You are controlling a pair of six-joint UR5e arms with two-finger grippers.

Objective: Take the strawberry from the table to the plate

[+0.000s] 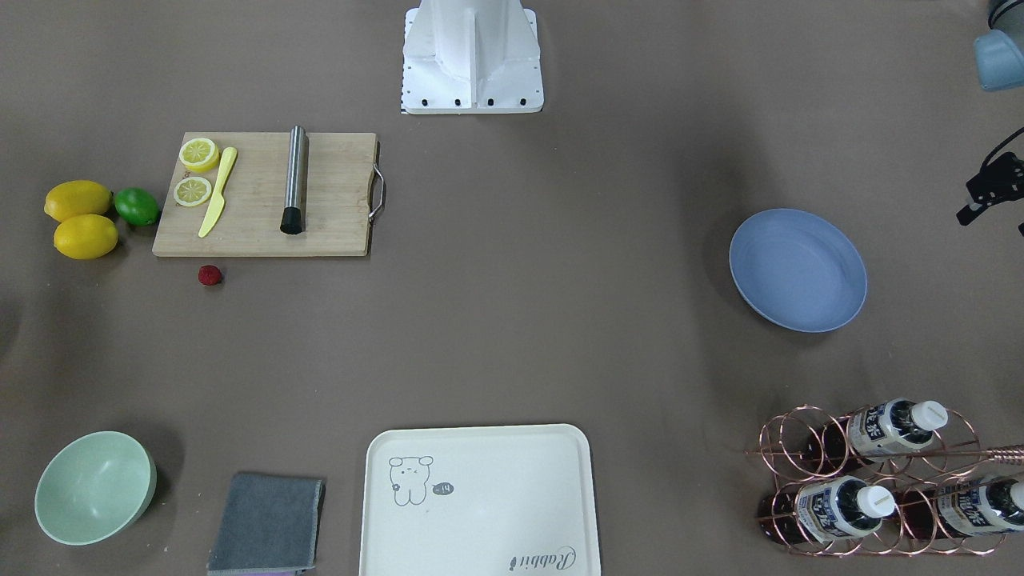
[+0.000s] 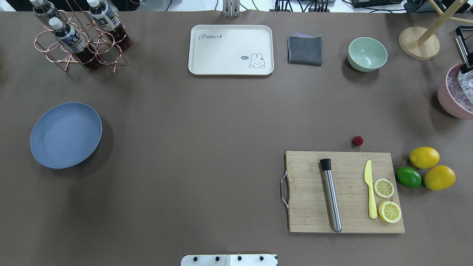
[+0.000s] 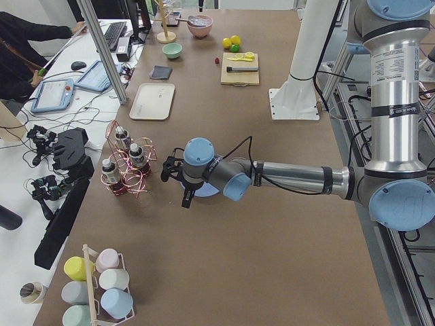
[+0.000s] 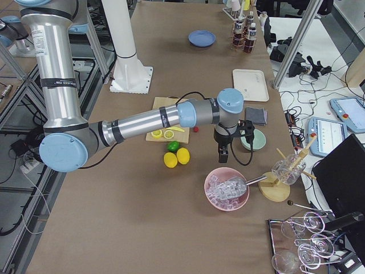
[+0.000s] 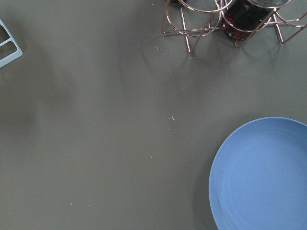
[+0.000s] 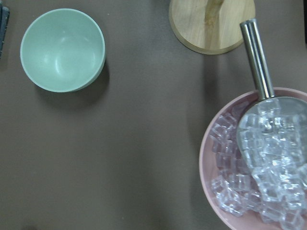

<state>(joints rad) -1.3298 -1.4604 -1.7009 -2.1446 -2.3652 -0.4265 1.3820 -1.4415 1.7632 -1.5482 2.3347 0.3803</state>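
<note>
The strawberry (image 2: 357, 140) lies on the desk (image 2: 207, 147) at centre right, just above the cutting board (image 2: 343, 192); the plate (image 2: 65, 135) sits far left. Both arms' jaws are released.

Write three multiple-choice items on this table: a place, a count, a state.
1. Where is the strawberry? A) on the tray B) on the table beside the cutting board C) in the green bowl
2. How many whole lemons lie by the lime? A) one B) two C) four
3. The plate is: A) empty B) holding lemon slices C) upside down
Key: 1 B, it lies on bare table by the board's edge. 2 B, two lemons flank the lime. 3 A, nothing lies on it.
</note>
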